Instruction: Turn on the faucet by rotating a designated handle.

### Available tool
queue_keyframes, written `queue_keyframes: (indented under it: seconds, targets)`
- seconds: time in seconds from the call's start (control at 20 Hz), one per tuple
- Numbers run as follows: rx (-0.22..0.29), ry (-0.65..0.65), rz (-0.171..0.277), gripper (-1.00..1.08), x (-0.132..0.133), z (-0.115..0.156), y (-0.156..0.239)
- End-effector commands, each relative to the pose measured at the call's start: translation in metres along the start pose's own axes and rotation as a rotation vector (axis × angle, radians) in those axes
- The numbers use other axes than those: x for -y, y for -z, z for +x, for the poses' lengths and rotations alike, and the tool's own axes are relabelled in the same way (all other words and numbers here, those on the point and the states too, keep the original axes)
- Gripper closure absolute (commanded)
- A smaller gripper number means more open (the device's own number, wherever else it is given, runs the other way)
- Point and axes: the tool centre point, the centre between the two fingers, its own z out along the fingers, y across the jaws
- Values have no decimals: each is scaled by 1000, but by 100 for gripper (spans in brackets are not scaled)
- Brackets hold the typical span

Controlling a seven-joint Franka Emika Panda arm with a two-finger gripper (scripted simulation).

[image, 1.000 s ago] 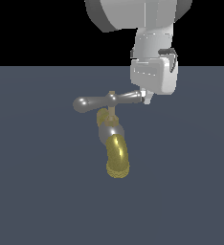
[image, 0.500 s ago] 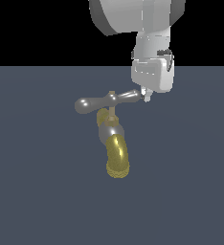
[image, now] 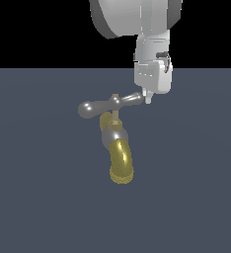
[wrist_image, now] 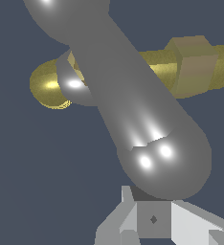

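The faucet stands in the middle of the exterior view, with a silver body and a curved brass-gold spout coming toward the camera. On top lies the handle, a silver bar with bulbous ends on a thin brass stem. My gripper hangs from above at the handle's end on the exterior view's right, fingertips together and touching or nearly touching that end. In the wrist view the handle fills the frame. Its rounded end sits right in front of my shut gripper, with the spout behind.
The faucet rests on a flat dark grey-blue floor that runs to a black background. The arm's white wrist housing hangs above the handle's end. No other objects show.
My gripper has shifted slightly toward the exterior view's left, closing on the handle's end. The handle has barely turned, if at all.
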Motion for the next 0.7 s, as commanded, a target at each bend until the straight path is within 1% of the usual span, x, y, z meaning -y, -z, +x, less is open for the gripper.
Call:
queue_keyframes:
  seconds: [0.0,0.5,0.55,0.6,0.65]
  targets:
    - [-7,39,-7,108,-18,30,2]
    - [-7,46,-12,108,-54,59,4]
    - [-7,46,-12,108,-54,59,4]
    - [7,-2,-3,108,-41,25,1]
    - [6,1,-3,108,-42,33,1]
